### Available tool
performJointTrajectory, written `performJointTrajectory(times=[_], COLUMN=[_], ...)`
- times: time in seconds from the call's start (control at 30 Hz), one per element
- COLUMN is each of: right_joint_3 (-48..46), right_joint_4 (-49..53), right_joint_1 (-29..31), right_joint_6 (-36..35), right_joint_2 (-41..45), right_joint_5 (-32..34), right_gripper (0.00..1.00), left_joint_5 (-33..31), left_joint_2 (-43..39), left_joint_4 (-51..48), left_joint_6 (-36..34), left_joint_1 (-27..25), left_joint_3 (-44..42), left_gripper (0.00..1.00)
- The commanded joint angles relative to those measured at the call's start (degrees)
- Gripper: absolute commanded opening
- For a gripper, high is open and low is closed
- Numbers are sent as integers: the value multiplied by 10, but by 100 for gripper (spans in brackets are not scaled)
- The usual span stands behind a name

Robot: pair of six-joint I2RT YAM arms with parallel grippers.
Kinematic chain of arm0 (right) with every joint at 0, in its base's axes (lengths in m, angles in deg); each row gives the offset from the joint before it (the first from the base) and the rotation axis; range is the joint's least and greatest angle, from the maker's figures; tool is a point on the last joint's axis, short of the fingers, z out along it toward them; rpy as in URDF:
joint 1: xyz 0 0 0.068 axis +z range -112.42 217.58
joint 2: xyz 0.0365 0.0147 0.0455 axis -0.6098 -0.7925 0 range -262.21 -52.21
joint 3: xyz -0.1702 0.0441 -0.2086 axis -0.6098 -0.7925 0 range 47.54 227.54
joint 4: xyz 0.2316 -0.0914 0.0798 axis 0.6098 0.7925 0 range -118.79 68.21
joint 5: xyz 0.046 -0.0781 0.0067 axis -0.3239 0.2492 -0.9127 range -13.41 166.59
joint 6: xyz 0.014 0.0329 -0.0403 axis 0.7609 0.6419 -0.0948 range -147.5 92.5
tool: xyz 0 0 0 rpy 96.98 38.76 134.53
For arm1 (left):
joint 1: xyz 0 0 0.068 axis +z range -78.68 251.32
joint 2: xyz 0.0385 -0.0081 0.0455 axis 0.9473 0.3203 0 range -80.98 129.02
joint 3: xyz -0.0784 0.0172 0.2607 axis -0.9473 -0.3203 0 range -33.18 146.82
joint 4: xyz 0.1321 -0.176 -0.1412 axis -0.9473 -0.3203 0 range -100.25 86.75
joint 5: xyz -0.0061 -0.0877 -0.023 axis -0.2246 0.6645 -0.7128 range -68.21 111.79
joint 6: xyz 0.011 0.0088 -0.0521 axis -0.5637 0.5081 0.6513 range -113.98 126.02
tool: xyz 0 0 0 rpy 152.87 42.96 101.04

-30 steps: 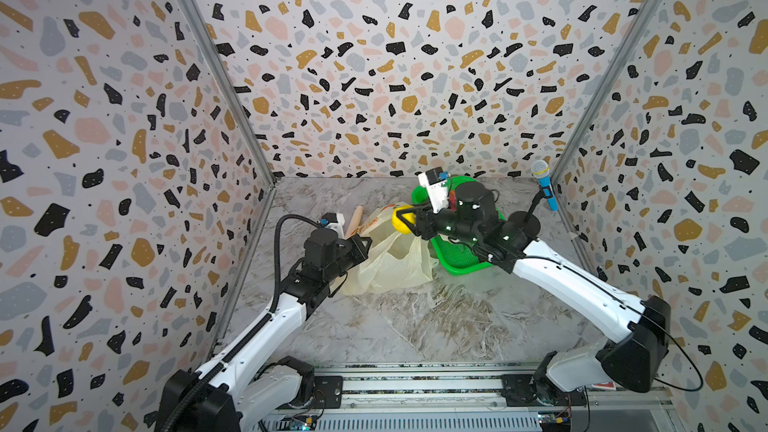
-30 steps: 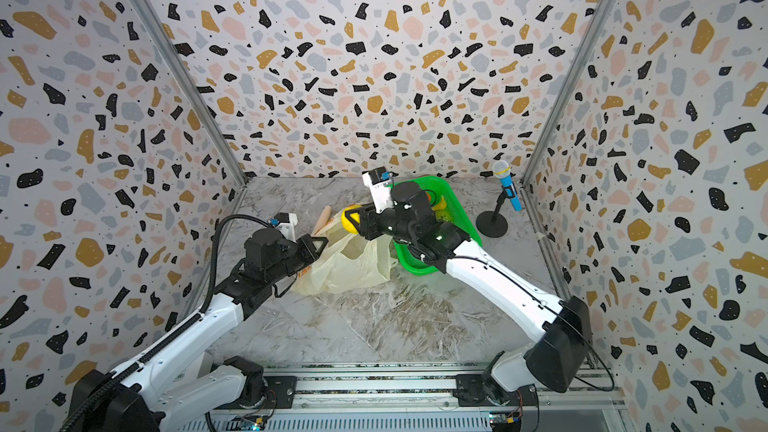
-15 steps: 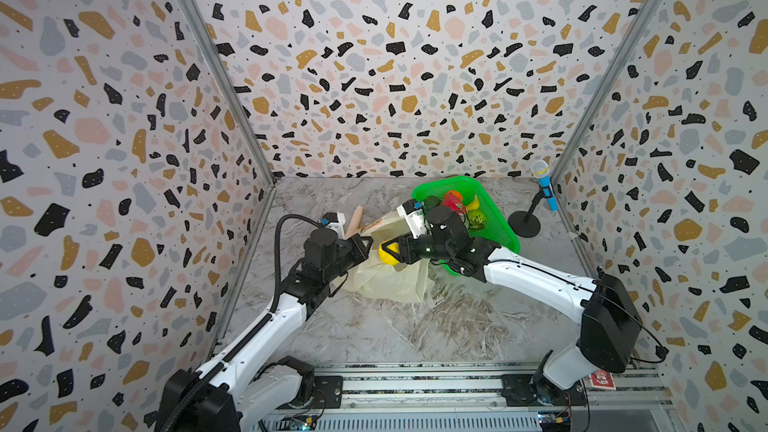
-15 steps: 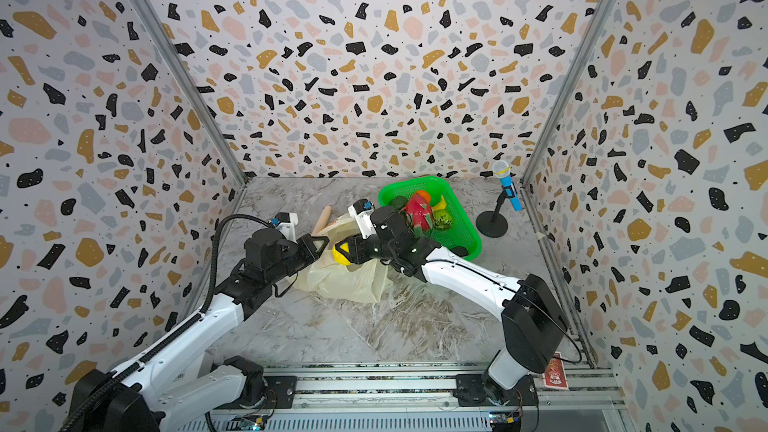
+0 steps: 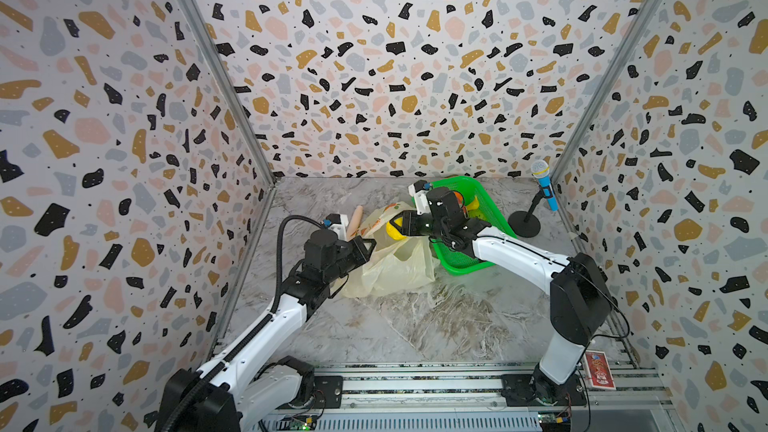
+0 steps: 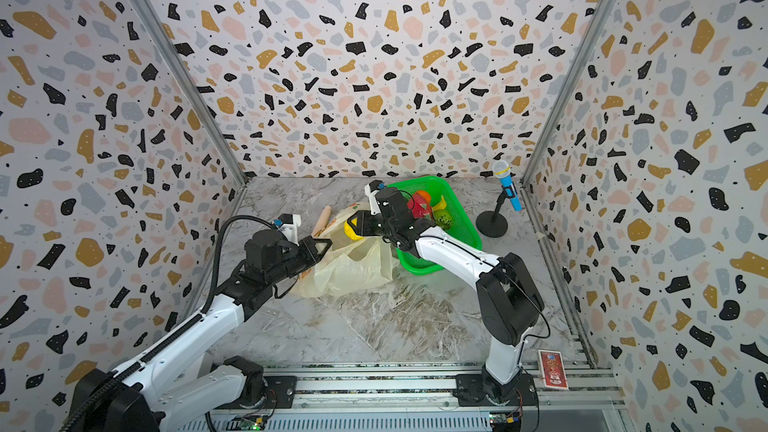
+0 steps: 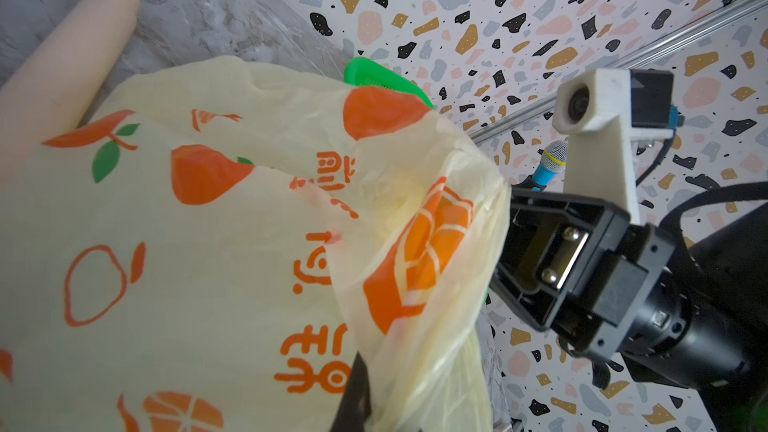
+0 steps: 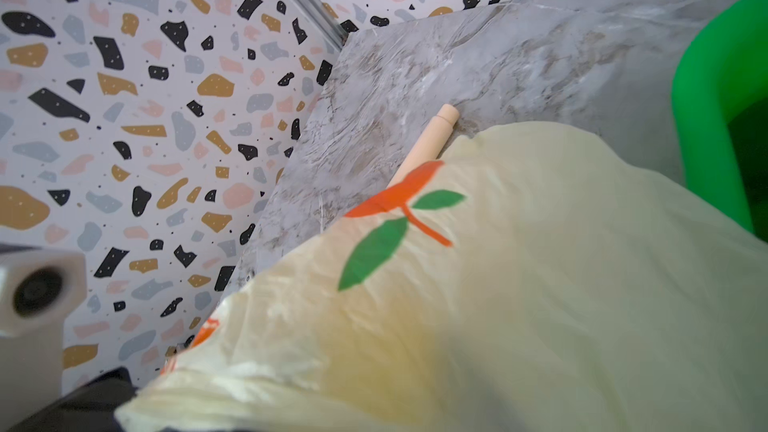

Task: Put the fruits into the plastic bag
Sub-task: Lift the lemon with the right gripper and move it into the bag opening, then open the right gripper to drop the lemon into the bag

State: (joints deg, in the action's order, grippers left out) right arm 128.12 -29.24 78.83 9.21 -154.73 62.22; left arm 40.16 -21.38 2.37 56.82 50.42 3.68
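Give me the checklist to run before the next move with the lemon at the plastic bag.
1. Bag held up: ok; the left claw is shut on the plastic bag at its edge.
2. Fruit over bag: ok; the lemon sits at the right claw, above the bag.
3. Grip on the lemon: cannot tell whether it is clamped or released.
4. Bag mouth open beneath the lemon: cannot tell; folds hide it.
5. Basket emptied: not ok; the dragon fruit and kiwi half lie in the green basket.
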Motion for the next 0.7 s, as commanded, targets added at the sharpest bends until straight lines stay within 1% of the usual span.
performJointTrajectory(times=[0.0, 0.03, 0.07, 0.1, 0.2, 0.37, 0.5, 0.6, 0.67], right_joint_3=[47, 56, 65, 76, 97, 97, 75, 7, -44], right_joint_4=[12, 17, 24, 36, 60, 103, 143, 136, 128], right_joint_1=[7, 7, 7, 7, 6, 0, -3, -3, -4], right_joint_6=[7, 6, 0, -9, -39, -79, -139, -184, -195], right_joint_2=[-13, -17, -22, -26, -24, 5, 52, 130, 185], right_joint_5=[14, 15, 16, 16, 29, 71, 36, -40, -66], right_gripper=[74, 84, 89, 91, 93, 93, 93, 92, 92], left_joint_5=[31, 36, 40, 46, 54, 54, 38, 29, 26], left_joint_2=[-1, 0, 2, 5, 11, 14, 14, 17, 19], left_joint_4=[41, 47, 55, 63, 77, 84, 84, 83, 84], left_joint_6=[20, 23, 28, 33, 41, 49, 46, 45, 46], left_joint_1=[2, 2, 1, 1, 2, 2, 2, 2, 1], left_joint_3=[-14, -15, -16, -19, -22, -28, -30, -32, -32], left_gripper=[0, 0, 0, 0, 0, 0, 0, 0, 0])
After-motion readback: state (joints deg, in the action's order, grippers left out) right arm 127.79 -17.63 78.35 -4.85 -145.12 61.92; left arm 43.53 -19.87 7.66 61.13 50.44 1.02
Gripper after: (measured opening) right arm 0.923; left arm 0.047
